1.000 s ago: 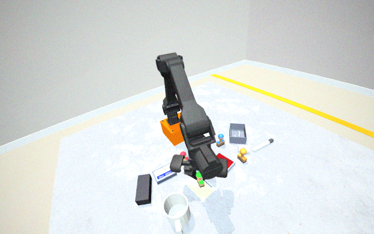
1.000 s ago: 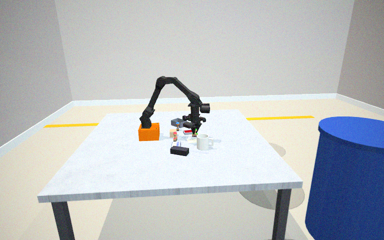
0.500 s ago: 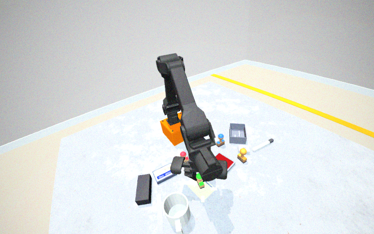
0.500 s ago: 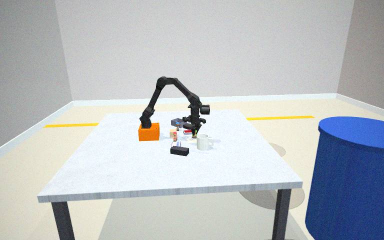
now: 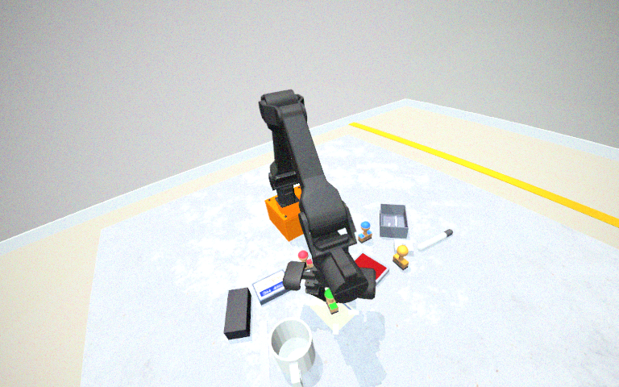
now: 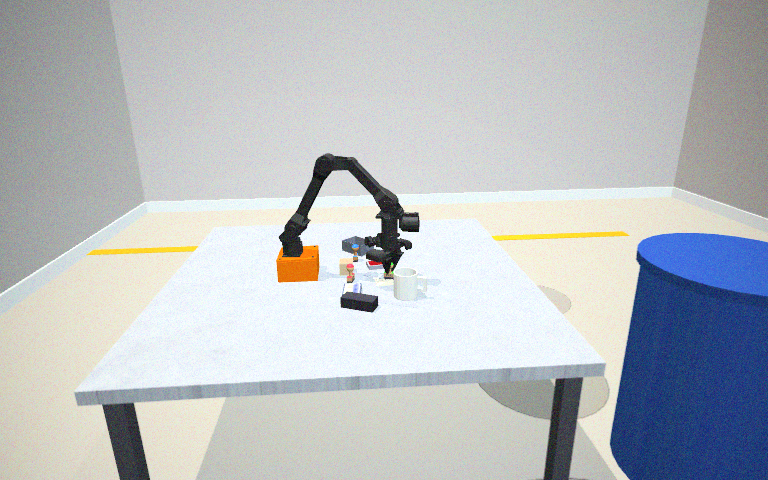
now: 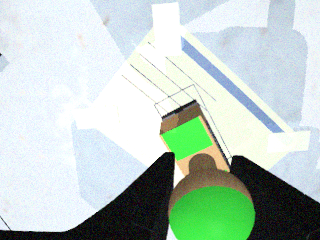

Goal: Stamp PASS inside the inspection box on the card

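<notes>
My gripper [image 5: 326, 293] [image 6: 390, 268] [image 7: 202, 163] is shut on the green stamp [image 5: 331, 305] [image 7: 187, 138], holding it by the neck below its round green knob, base down. The stamp is over the cream card [image 5: 338, 321] [image 7: 225, 106], which has a blue stripe and white tape at its corners. In the wrist view the stamp's base overlaps most of the thin outlined inspection box [image 7: 174, 95]; the box's far end shows without a mark. The rest of the box is hidden. I cannot tell whether base and card touch. The red ink pad [image 5: 371, 267] [image 6: 374, 264] lies behind the card, partly behind the gripper.
A white mug [image 5: 292, 349] [image 6: 405, 284] stands close to the card. A black block [image 5: 238, 313] and a blue-labelled case [image 5: 269, 288] lie left. A red stamp [image 5: 303, 255], blue stamp [image 5: 365, 231], yellow stamp [image 5: 401, 256], grey tray [image 5: 393, 230] and marker [image 5: 434, 240] are farther back.
</notes>
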### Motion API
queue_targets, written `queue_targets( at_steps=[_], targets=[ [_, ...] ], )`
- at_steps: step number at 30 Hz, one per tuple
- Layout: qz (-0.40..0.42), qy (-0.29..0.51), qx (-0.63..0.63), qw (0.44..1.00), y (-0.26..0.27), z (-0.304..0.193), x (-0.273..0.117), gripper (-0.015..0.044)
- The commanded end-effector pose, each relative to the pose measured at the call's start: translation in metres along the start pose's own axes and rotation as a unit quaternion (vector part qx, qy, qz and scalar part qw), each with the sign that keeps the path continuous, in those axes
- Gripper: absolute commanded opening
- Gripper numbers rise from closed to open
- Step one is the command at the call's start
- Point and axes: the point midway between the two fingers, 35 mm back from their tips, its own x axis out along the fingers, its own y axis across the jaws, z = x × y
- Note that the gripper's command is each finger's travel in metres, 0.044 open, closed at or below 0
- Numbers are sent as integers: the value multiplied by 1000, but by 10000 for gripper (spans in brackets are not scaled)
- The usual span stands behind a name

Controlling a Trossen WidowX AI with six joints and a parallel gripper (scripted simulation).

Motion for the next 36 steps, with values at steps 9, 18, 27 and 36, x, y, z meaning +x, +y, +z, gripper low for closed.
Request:
queue_targets(
  at_steps=[9,18,27,36],
  targets=[
    [1,1,-2,1000,1,0,8,0],
    [0,1,-2,1000,1,0,9,0],
    [0,1,-2,1000,1,0,11,0],
    [0,1,-2,1000,1,0,12,0]
  ],
)
